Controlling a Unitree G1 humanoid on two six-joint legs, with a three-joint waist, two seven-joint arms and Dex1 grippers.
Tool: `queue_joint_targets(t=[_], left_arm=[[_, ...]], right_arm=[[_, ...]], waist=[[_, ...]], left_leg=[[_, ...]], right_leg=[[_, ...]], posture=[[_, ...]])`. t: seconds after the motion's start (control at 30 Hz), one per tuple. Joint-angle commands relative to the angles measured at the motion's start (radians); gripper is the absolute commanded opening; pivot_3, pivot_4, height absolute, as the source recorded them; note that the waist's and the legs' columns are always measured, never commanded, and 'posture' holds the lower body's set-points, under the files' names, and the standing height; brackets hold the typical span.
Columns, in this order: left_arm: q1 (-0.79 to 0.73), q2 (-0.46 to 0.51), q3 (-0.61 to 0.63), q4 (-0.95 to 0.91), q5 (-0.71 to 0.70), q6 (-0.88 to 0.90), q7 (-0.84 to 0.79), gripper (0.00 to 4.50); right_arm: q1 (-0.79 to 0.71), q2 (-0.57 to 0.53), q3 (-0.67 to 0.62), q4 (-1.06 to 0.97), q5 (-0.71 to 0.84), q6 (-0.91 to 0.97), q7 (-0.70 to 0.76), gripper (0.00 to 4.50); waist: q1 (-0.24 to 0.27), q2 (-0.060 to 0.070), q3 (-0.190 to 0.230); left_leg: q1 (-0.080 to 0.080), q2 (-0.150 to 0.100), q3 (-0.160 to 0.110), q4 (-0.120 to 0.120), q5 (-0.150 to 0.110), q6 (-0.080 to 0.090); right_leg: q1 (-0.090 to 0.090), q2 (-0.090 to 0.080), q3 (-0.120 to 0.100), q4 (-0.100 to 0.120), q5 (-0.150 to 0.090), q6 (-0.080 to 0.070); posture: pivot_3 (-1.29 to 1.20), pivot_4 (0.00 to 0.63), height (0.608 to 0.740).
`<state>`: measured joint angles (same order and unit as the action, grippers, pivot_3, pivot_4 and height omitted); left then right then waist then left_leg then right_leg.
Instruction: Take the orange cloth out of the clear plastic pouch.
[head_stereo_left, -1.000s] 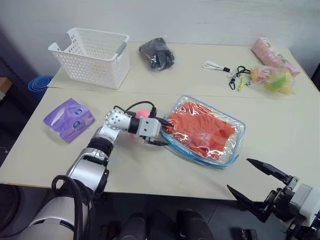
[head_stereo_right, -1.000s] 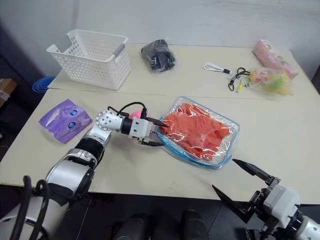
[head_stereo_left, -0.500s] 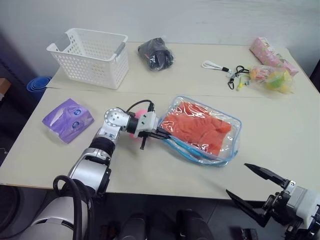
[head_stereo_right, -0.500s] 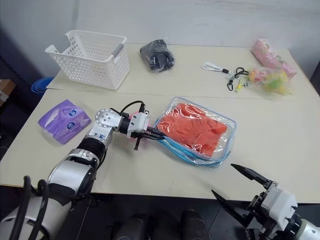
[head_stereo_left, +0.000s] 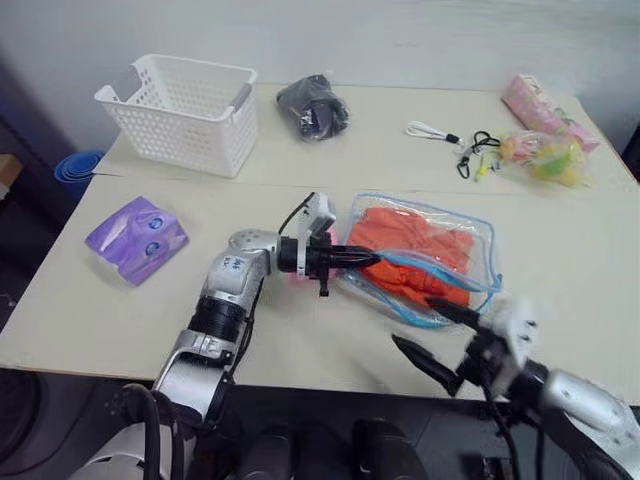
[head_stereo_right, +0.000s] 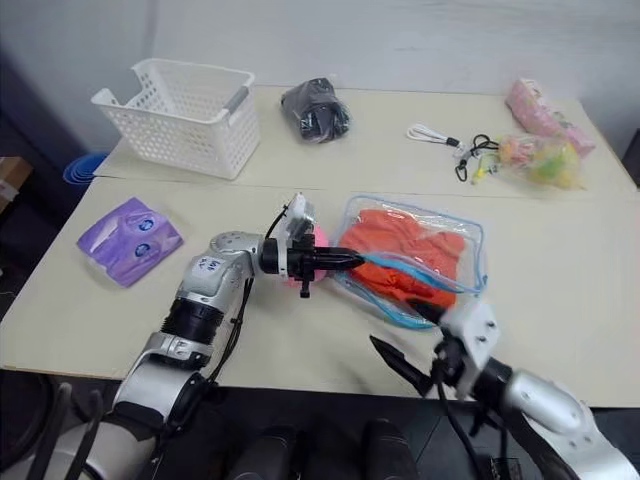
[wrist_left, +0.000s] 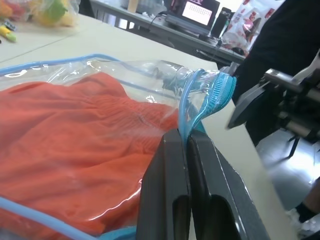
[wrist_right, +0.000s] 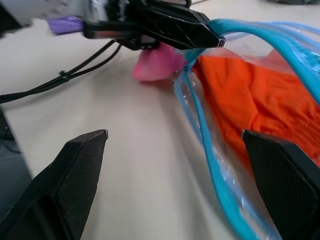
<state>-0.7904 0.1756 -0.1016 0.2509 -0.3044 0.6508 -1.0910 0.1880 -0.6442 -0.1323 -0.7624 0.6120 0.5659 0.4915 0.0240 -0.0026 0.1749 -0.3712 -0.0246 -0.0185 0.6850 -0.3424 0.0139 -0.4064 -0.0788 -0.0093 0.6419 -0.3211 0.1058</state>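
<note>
The clear plastic pouch (head_stereo_left: 478, 240) with light blue edging lies on the table (head_stereo_left: 120, 310) right of centre. The orange cloth (head_stereo_left: 420, 245) sits wrinkled inside it. My left gripper (head_stereo_left: 368, 258) points level toward the pouch and is shut on the blue zip edge (wrist_left: 207, 92), which it holds lifted off the table so the mouth gapes. My right gripper (head_stereo_left: 440, 335) hovers open at the pouch's near edge, its fingers (wrist_right: 75, 175) spread wide with nothing between them. In the right wrist view the cloth (wrist_right: 260, 100) shows behind the blue rim.
A pink plush toy (wrist_right: 157, 62) lies under my left gripper. A white basket (head_stereo_left: 185, 110) and a black bundle (head_stereo_left: 313, 107) stand at the back, a purple packet (head_stereo_left: 137, 238) at left. Cords (head_stereo_left: 440, 135), a crinkly bag (head_stereo_left: 545, 158) and a pink pack (head_stereo_left: 535, 100) lie at back right.
My left gripper closed on the pouch's edge, rolled and lifted it, so the mouth opened. My right gripper came forward and left, sinking a little as it neared the pouch.
</note>
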Motion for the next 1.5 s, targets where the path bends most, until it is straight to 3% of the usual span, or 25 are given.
queue_joint_targets(t=[0.03, 0.27, 0.4, 0.6, 0.97, 1.1, 1.2, 1.43, 1.5], left_arm=[[0.026, 0.003, -0.006, -0.086, -0.038, 0.058, 0.047, 0.06], [0.058, 0.003, -0.030, -0.119, -0.049, 0.057, 0.077, 0.06], [0.071, 0.010, -0.044, -0.120, -0.043, 0.040, 0.078, 0.06], [0.080, 0.012, -0.054, -0.121, -0.048, 0.024, 0.076, 0.06], [0.068, 0.005, -0.057, -0.100, -0.057, 0.009, 0.076, 0.06], [0.059, 0.004, -0.056, -0.087, -0.059, 0.009, 0.070, 0.00], [0.046, 0.003, -0.044, -0.064, -0.057, 0.003, 0.078, 0.00], [0.025, -0.058, 0.072, -0.075, -0.156, 0.117, 0.188, 0.00], [0.029, -0.055, 0.083, -0.077, -0.166, 0.138, 0.206, 0.00]], right_arm=[[-0.073, -0.018, 0.064, 0.058, -0.096, 0.021, -0.032, 4.50], [-0.258, 0.015, 0.180, 0.208, -0.326, 0.016, -0.121, 4.50], [-0.302, 0.041, 0.207, 0.244, -0.358, 0.032, -0.121, 4.50], [-0.351, -0.018, 0.334, 0.332, -0.505, -0.028, -0.050, 4.50], [-0.521, 0.046, 0.434, 0.560, -0.699, -0.058, -0.078, 4.50], [-0.546, 0.095, 0.425, 0.610, -0.636, 0.016, 0.010, 3.59], [-0.564, 0.119, 0.399, 0.617, -0.629, 0.016, 0.015, 2.59], [-0.592, 0.055, 0.251, 0.604, -0.534, 0.005, 0.118, 0.20], [-0.599, 0.064, 0.183, 0.574, -0.445, 0.069, 0.153, 0.05]], waist=[[0.000, 0.000, 0.000], [-0.001, 0.000, 0.000], [-0.001, 0.000, 0.000], [-0.002, 0.000, 0.000], [-0.004, -0.001, -0.001], [-0.005, -0.001, -0.001], [-0.007, -0.002, -0.002], [0.000, -0.002, -0.002], [-0.002, -0.002, -0.002]], left_leg=[[0.000, 0.000, 0.001, 0.000, 0.000, -0.001], [-0.001, -0.001, 0.003, 0.000, 0.001, -0.001], [-0.001, -0.001, 0.003, -0.001, 0.001, -0.001], [-0.001, -0.001, 0.004, 0.000, 0.001, -0.001], [0.000, -0.001, 0.004, 0.000, 0.001, -0.001], [0.000, -0.001, 0.004, 0.000, 0.001, -0.002], [0.001, 0.000, 0.004, 0.000, 0.002, -0.002], [0.000, -0.002, 0.004, 0.000, 0.002, -0.001], [-0.001, -0.002, 0.003, 0.000, 0.002, -0.001]], right_leg=[[-0.001, 0.000, 0.000, 0.000, 0.000, 0.000], [-0.004, 0.000, 0.003, 0.002, 0.000, 0.000], [-0.004, 0.001, 0.003, 0.002, 0.000, 0.000], [-0.004, 0.001, 0.003, 0.002, 0.000, 0.000], [-0.004, 0.001, 0.003, 0.002, 0.000, 0.000], [-0.003, 0.001, 0.003, 0.002, 0.000, 0.000], [-0.003, 0.001, 0.003, 0.002, 0.000, 0.000], [-0.003, -0.001, 0.003, 0.002, 0.000, 0.000], [-0.004, -0.001, 0.003, 0.002, 0.000, 0.000]], posture=[[0.00, 0.150, 0.740], [0.00, 0.150, 0.740], [0.00, 0.150, 0.740], [0.00, 0.150, 0.740], [0.00, 0.150, 0.740], [0.00, 0.150, 0.740], [0.00, 0.150, 0.740], [0.00, 0.150, 0.740], [0.00, 0.150, 0.740]])
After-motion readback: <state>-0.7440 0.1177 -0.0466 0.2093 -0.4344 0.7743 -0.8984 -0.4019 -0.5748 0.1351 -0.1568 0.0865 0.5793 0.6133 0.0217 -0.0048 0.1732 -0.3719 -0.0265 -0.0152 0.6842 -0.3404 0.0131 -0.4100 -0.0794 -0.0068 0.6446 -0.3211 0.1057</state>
